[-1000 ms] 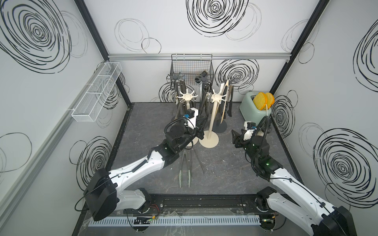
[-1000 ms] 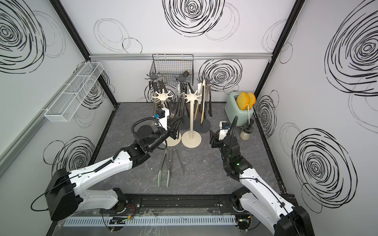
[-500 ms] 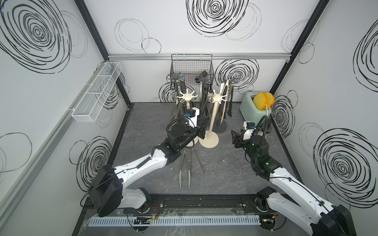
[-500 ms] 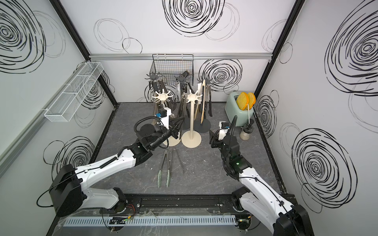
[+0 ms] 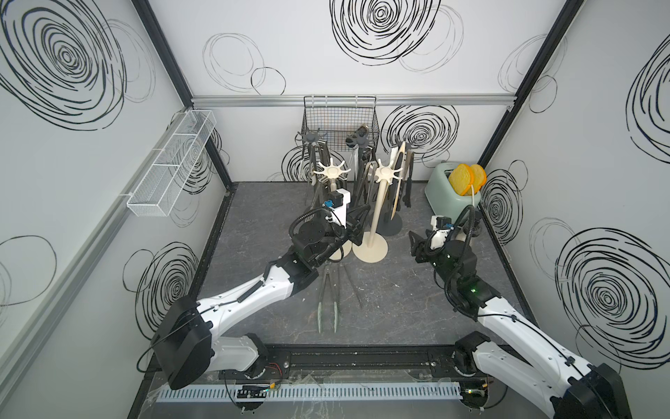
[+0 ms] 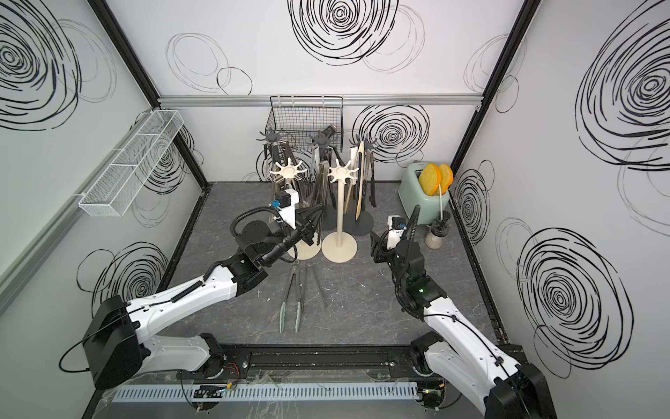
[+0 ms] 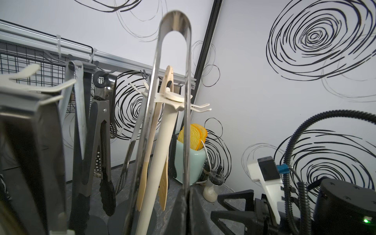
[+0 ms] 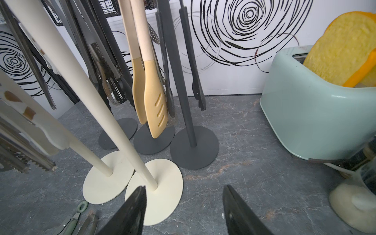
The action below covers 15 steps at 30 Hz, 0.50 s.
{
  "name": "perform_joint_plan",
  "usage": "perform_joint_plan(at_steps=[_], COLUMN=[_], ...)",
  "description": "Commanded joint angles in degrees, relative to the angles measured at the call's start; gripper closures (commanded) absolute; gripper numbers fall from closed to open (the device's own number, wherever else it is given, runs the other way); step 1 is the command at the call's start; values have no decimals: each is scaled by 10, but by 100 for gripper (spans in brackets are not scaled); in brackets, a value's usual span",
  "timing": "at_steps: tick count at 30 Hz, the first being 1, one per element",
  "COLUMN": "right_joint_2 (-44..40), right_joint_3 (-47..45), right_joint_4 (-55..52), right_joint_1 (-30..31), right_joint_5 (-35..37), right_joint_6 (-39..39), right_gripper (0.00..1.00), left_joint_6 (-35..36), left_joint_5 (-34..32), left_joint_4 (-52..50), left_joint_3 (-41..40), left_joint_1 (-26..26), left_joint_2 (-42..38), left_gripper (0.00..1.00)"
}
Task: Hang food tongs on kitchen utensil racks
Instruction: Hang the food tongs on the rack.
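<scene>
one pair of steel tongs (image 7: 176, 20) is pinched by a single arm in the left gripper (image 7: 187, 193), whose jaws are pressed tight on it. the other arm stands free and the bent end points away from the gripper, with a cream rack (image 7: 163, 142) just behind. that rack and a second cream rack (image 5: 331, 172) stand side by side, their round bases touching or nearly so, at the back middle of the tabletop (image 5: 398, 308). three dark grey racks (image 5: 311, 138) stand close behind them, hung with many tongs. two more pairs lie flat near the front middle of the tabletop, apart from the racks: green-tipped tongs (image 5: 320, 315) and a plain steel pair (image 5: 353, 290) just beside them. the right gripper (image 8: 184, 187) hovers toward the right edge, near the cream bases, jaws spread and holding nothing. a pale green toaster (image 5: 440, 196) with bread slices (image 5: 466, 177) sits in the back right corner, and a black wire basket (image 5: 339, 116) hangs on the back wall.
</scene>
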Motion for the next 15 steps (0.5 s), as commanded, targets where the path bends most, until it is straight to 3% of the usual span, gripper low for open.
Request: perform_joint_plan(at_steps=[1,15], right_joint_2=[0,-9], right_joint_3=[6,3], right_joint_4=[14,9], right_joint_1=[-2,-4], right_joint_5=[-2,-2], right_joint_6=[-1,-1], right_gripper=[38,38], left_joint_6=[-4,-4], left_joint_5=[10,15], left_joint_4=[52,55], left_joint_3=[7,19], left_joint_1=[-6,-19], left_joint_2=[-18,24], left_gripper=[100,100])
